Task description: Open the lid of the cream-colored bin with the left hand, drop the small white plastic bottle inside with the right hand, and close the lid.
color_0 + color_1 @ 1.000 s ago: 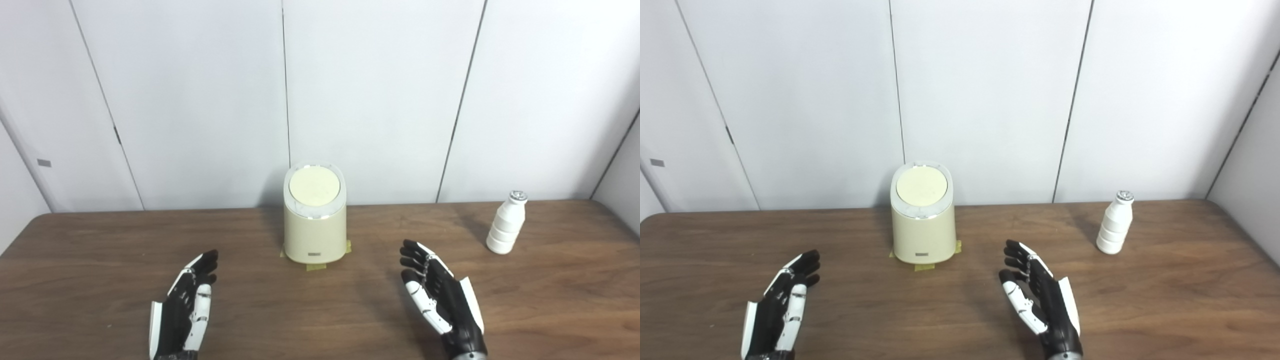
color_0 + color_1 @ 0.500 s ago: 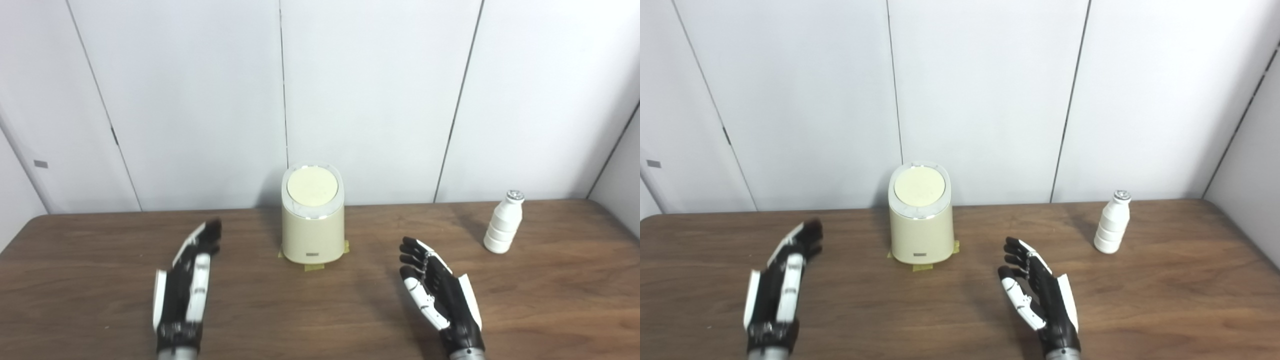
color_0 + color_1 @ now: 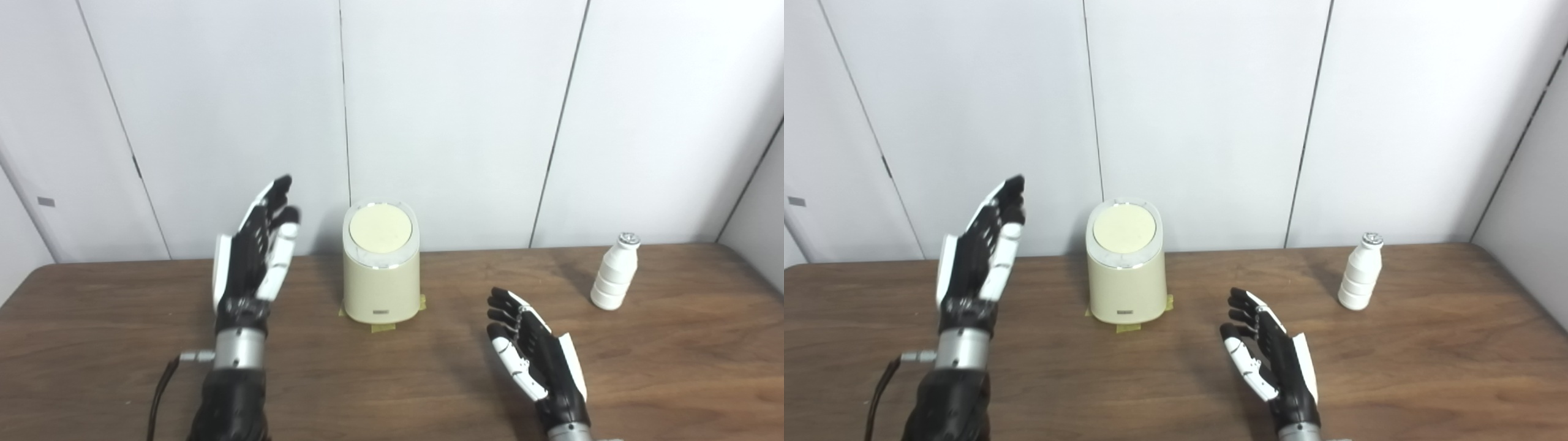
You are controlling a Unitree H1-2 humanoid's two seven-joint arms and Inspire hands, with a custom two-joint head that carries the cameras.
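A cream-colored plastic bin [image 3: 381, 275] with rounded sides stands upright toward the far middle of the dark brown wooden tabletop [image 3: 674, 361], close to the pale grey panelled wall [image 3: 459, 110]. Its round cream lid [image 3: 380, 228] lies shut on top, ringed by a pale glossy rim. Strips of yellowish tape [image 3: 383, 326] show under the bin's near edge and at its right foot.

The small white plastic bottle [image 3: 610, 281], ribbed and with a silvery cap, stands upright on the far right of the tabletop, well apart from the bin and from both hands.

The left hand [image 3: 254, 257], black and white, is raised above the tabletop to the left of the bin, at about the height of the lid but not touching it. Its fingers [image 3: 272, 199] are stretched out, close side by side and empty, pointing up and away toward the wall. A metal wrist cuff and a dark cable show below it.

The right hand [image 3: 536, 361] sits low over the near right part of the tabletop, to the near right of the bin and nearer than the bottle. Its palm faces left, its fingers [image 3: 503, 309] are slightly curled and spread apart, holding nothing.
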